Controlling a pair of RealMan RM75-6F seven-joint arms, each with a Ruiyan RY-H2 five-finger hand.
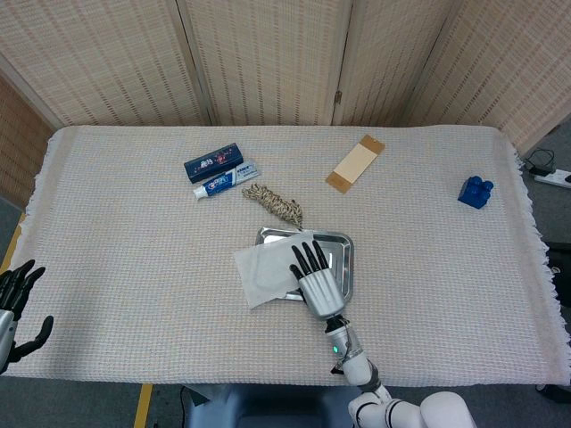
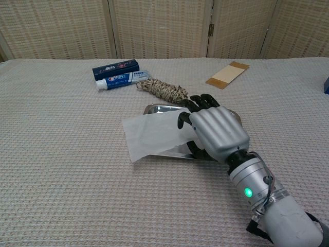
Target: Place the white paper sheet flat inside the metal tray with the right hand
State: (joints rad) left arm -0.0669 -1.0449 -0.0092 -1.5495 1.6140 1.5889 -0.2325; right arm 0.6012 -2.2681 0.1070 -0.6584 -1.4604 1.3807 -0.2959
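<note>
The white paper sheet (image 1: 264, 271) (image 2: 151, 135) lies tilted over the left half of the metal tray (image 1: 339, 252) (image 2: 159, 108), its left part hanging past the tray's rim above the cloth. My right hand (image 1: 315, 277) (image 2: 213, 131) holds the sheet's right edge, thumb under it and fingers on top, low over the tray's middle. Most of the tray is hidden under paper and hand. My left hand (image 1: 16, 303) hovers at the table's near left edge, fingers apart, holding nothing.
Behind the tray lie a coil of rope (image 1: 274, 201) (image 2: 163, 91), a toothpaste tube (image 1: 226, 182) (image 2: 121, 80) and a dark blue box (image 1: 213, 162) (image 2: 115, 68). A cardboard strip (image 1: 355, 163) (image 2: 227, 74) lies at the back right, a blue block (image 1: 475, 192) at far right.
</note>
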